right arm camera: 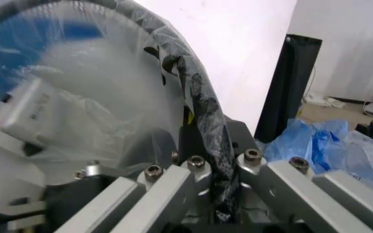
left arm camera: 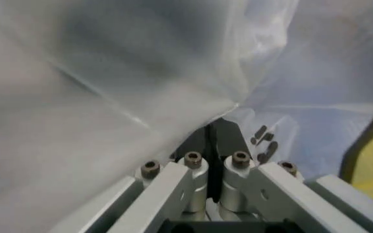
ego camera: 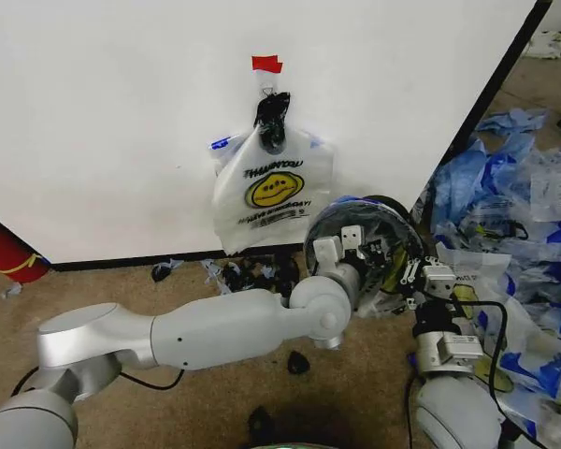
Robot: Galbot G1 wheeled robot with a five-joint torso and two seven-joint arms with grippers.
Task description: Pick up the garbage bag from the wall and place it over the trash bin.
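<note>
Plastic film (left arm camera: pixel 141 82) sat pinched in the closed left end effector (ego camera: pixel 353 245) inside the bin (ego camera: pixel 407 234). The right end effector (right arm camera: pixel 215 167) clamped the bin's lined rim, holding it up off the floor, while a bag (ego camera: pixel 271 192) hung on the wall (ego camera: pixel 103 112) under red tape (ego camera: pixel 267 64).

A brown, short-pile carpet floor (ego camera: pixel 112 290) fills the lower half of the head view. Above it, right of centre, is held a small round black wire-mesh trash bin (ego camera: pixel 393 217) with thin clear plastic over it. Dark scraps of torn plastic (ego camera: pixel 252 274) lie along the foot of the white panel at centre. A heap of crumpled blue-and-white plastic bags (ego camera: pixel 519 206) spreads over the right side. A red cylinder with a yellow band (ego camera: pixel 7 253) rests at the left edge. A small black piece (ego camera: pixel 299 362) lies at lower centre.
</note>
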